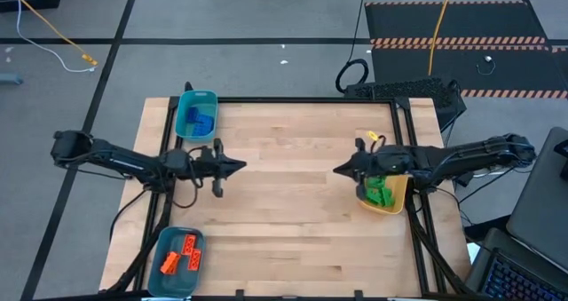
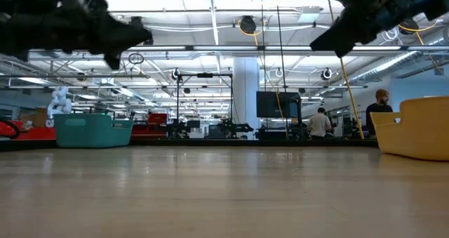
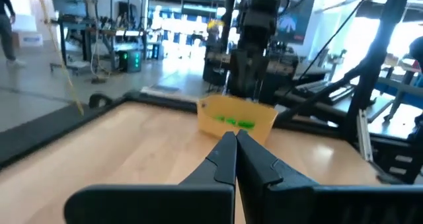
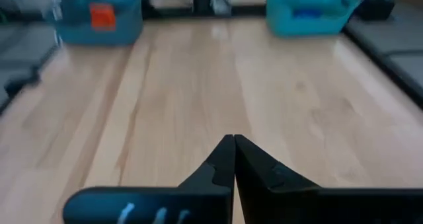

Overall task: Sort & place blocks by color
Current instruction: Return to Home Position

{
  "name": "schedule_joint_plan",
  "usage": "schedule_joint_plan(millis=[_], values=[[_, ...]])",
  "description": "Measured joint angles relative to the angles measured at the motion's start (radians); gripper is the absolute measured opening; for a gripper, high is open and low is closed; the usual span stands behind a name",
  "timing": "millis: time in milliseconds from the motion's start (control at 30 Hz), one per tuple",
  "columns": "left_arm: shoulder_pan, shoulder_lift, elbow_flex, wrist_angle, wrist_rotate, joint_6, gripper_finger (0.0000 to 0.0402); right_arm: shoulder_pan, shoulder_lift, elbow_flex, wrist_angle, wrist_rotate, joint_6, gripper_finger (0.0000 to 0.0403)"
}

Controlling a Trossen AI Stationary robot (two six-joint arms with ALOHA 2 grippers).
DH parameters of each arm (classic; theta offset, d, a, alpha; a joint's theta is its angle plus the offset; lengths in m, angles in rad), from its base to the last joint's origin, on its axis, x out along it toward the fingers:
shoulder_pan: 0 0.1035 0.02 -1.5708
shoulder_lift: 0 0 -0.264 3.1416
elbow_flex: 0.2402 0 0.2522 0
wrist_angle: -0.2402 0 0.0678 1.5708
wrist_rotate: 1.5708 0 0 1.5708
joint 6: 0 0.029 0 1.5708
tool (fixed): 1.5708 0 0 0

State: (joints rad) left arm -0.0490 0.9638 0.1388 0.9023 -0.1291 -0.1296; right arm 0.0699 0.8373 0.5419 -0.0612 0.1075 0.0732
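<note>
- Wooden tabletop (image 1: 284,203) carries three bins, and every block in view lies inside one of them.
- Blue blocks (image 1: 201,119) lie in the light blue bin (image 1: 180,123) at the far left corner of the tabletop. They are near the left claw (image 1: 240,166) but apart from it, toward the far edge.
- Orange blocks (image 1: 181,253) lie in the dark teal bin (image 1: 173,283) at the near left corner, well apart from both claws.
- Green blocks (image 1: 380,193) lie in the yellow bin (image 1: 396,205) against the right edge. They sit under the right arm's wrist, just behind the right claw (image 1: 339,170).
- Left claw is clenched with nothing in it: in its wrist view the two fingers (image 3: 221,161) meet along their length. It hovers over bare boards a little in from the left edge, pointing across toward the right edge.
- Right claw is likewise clenched and empty, its fingers (image 4: 221,164) pressed together. It hangs in from the right edge and points toward the left edge.
- Both claws face each other, tips well apart, with the middle of the tabletop between them.
- Seen from the low view, both claws are raised clear of the surface, and a person (image 2: 324,123) stands in the room beyond.
</note>
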Motion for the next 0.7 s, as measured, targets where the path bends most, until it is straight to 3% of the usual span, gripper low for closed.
schedule_joint_plan(millis=[167,400,700], values=[[-0.026,-0.122,-0.125,0.016,-0.035,-0.028,0.0001,-0.023,-0.171,-0.146,0.128,-0.005,0.016,0.0001],[-0.045,-0.232,-0.129,-0.068,-0.041,0.028,0.0001,-0.024,-0.437,-0.276,0.154,-0.008,0.033,0.0000],[-0.043,-0.391,-0.129,-0.288,-0.048,0.041,0.0001,-0.023,-0.751,-0.319,-0.062,-0.035,0.056,0.0000]])
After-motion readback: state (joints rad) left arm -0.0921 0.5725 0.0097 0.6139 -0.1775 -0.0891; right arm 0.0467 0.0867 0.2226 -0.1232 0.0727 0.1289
